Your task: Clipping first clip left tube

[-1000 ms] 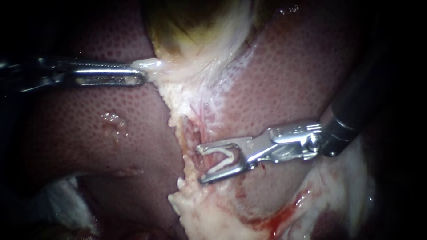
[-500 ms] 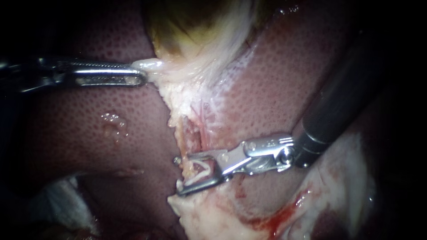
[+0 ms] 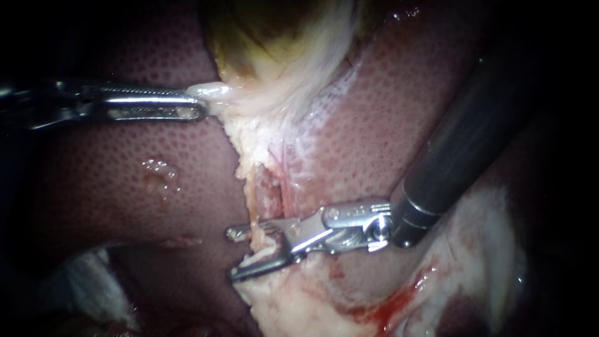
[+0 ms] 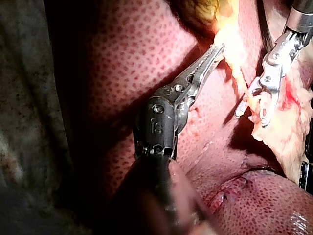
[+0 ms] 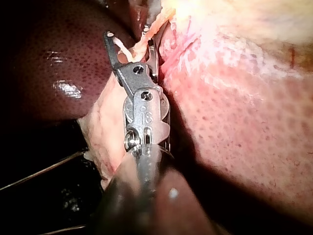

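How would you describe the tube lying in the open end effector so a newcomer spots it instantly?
Start at the dark red liver, then follow the pale ragged strip down from the yellowish gallbladder. The tube is the thin cream strand crossing the right instrument's open end effector, the only strand with metal on both sides.

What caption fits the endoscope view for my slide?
Right instrument, jaws open, straddles a pale tube; left instrument grips tissue by the gallbladder.
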